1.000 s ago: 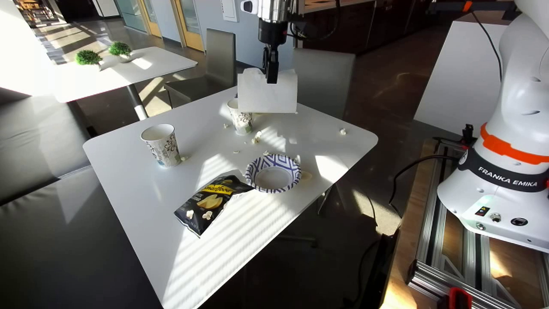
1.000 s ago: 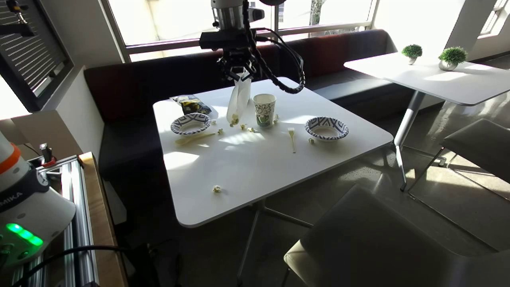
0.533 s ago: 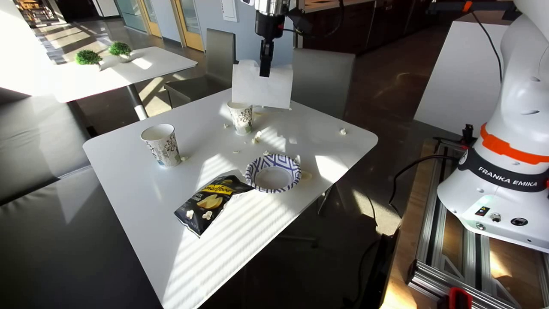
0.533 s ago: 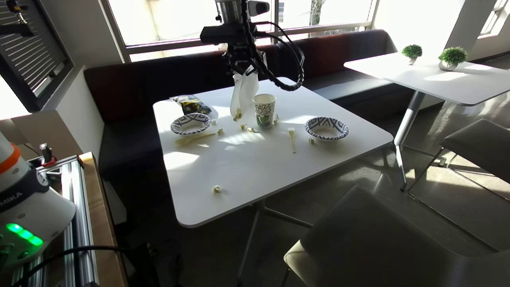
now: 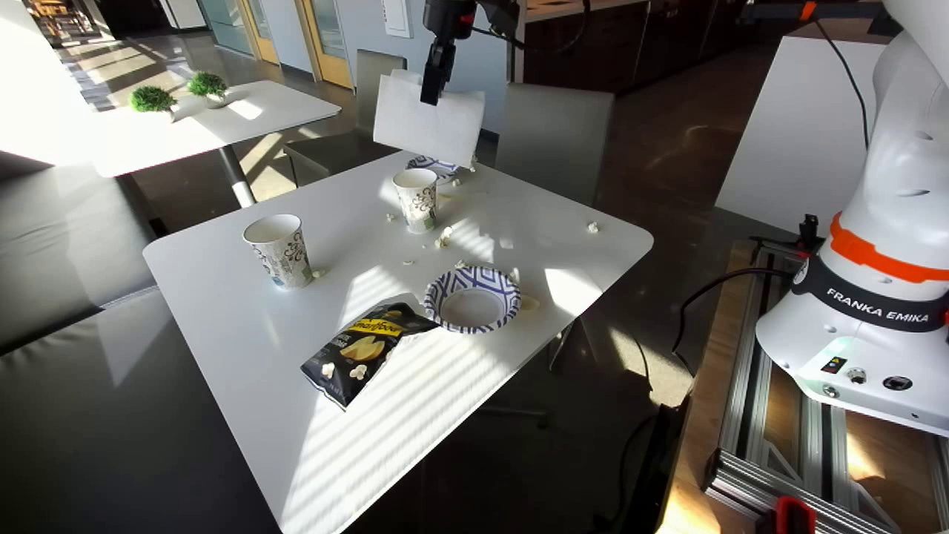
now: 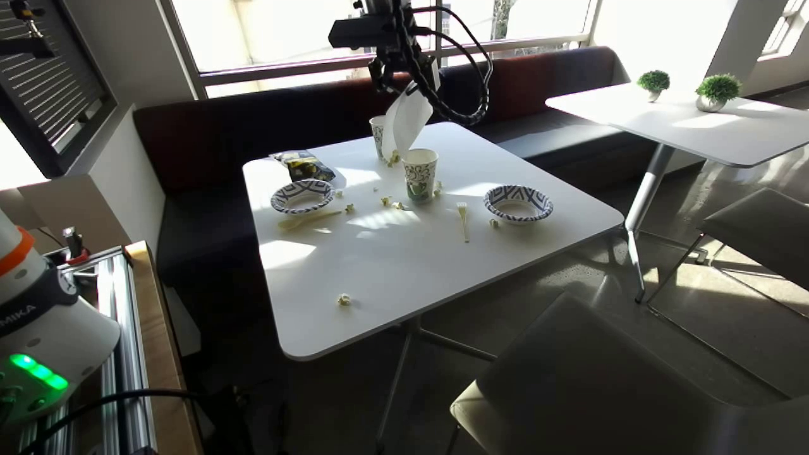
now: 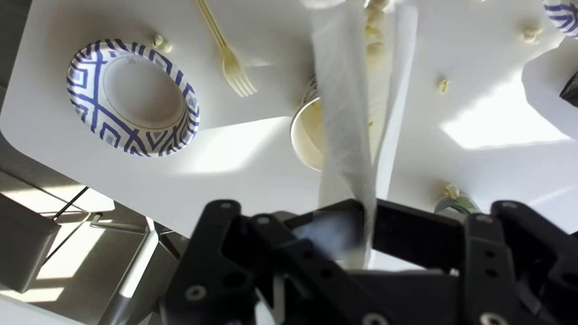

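Going left to right as an exterior view shows it, a black-and-yellow foil snack bag [image 6: 303, 165] lies at the far left of the white counter [image 6: 404, 272]. Just nearer sits a round white paper bowl patterned in blue [image 6: 304, 186], with a pale yellow spoon [image 6: 310, 218] beside it. Loose popcorn pieces [image 6: 385, 201] are scattered toward the middle, and a white patterned paper cup [image 6: 378, 131] stands farther back.

Next comes the gripper [image 7: 369, 221], its fingers drawn narrow and pinching a white folded paper sheet or bag [image 5: 431, 124]; which it is, I cannot tell. It hangs tilted above the counter, and the wrist view shows popcorn between its layers. I judge that a firm, even pinch and slow, level movement suit it best, as the lower edge could shed pieces.

To its right stands a white paper cup with brown and green print [image 6: 420, 177]; an exterior view shows a gap between its rim and the paper, worth keeping. Farther right are a pale yellow fork [image 6: 463, 222] and another blue-patterned white paper bowl [image 6: 517, 191].

A grey chair [image 6: 600, 366] stands off the near right edge. Room for moving looks widest over the near left part, around a lone popcorn piece [image 6: 343, 300].
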`<move>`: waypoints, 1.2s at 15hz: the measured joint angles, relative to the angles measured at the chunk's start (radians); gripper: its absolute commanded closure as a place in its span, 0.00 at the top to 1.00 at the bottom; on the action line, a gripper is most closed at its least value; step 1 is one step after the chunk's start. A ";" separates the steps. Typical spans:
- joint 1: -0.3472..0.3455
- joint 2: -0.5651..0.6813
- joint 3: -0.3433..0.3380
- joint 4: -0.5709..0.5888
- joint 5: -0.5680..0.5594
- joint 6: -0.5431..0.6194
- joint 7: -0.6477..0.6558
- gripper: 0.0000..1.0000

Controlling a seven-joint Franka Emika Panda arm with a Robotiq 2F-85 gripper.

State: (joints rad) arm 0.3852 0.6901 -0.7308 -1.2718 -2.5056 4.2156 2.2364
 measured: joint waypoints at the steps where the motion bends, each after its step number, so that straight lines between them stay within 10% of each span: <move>1: -0.012 0.001 0.013 0.023 0.000 0.000 0.022 0.00; 18: -0.075 0.022 0.110 0.102 0.000 -0.012 0.095 0.00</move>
State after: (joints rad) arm 0.3105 0.7121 -0.6206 -1.1697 -2.5057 4.2034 2.3318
